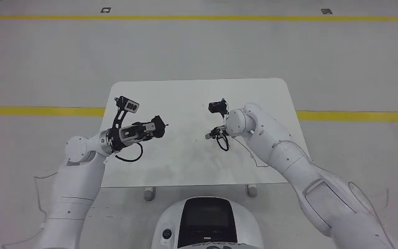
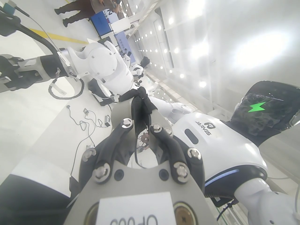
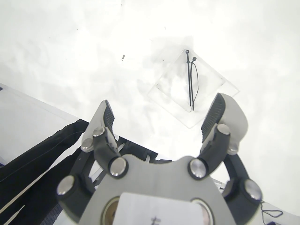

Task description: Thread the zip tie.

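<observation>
Right claw: fingers wide apart, nothing between them, hanging above the table. We note two black zip ties lying side by side on a clear tray, just beyond the fingertips, untouched. Left claw: fingers together, raised, well apart from the right claw. We cannot tell whether it pinches anything.

Clad in glossy white shells along the left arm and right arm, black at the wrists. Trailing a looped black cable under each wrist. Built of grey metal plates, black linkages and round silver screws at the left pincer and right pincer, ribbed black pads on the latter. Topped by a black head bearing a green lightning bolt; white torso edged with a thin blue-white strip.
</observation>
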Robot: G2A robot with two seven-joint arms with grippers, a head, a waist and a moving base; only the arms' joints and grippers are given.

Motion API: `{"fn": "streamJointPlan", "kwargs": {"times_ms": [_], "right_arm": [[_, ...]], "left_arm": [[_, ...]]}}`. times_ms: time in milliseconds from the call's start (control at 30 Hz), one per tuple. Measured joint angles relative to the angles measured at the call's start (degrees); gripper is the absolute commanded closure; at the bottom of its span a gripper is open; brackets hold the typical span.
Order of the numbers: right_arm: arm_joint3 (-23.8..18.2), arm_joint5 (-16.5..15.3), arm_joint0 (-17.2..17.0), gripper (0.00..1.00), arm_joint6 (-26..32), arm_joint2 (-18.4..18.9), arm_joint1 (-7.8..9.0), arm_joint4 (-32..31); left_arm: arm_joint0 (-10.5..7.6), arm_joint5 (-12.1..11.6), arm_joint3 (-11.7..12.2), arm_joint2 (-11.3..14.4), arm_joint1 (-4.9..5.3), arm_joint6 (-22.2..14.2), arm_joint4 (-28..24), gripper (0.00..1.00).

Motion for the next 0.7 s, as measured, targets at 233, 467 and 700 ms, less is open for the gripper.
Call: {"fn": "streamJointPlan", "kwargs": {"times_ms": [233, 467, 700], "right_arm": [[1.7, -1.71, 1.58, 0.65, 0.93, -0.69, -0.48, -2.55], [4.32, -3.36, 2.08, 0.77, 0.02, -1.63, -1.33, -3.71], [8.62, -4.31, 2.42, 0.79, -2.08, -2.16, -2.53, -3.08]], "left_arm": [[0.0, 0.0, 0.0, 0.0, 0.0, 0.0, 0.0, 1.0], [0.0, 0.0, 0.0, 0.0, 0.0, 0.0, 0.0, 1.0], [0.0, 0.0, 0.0, 0.0, 0.0, 0.0, 0.0, 1.0]]}}
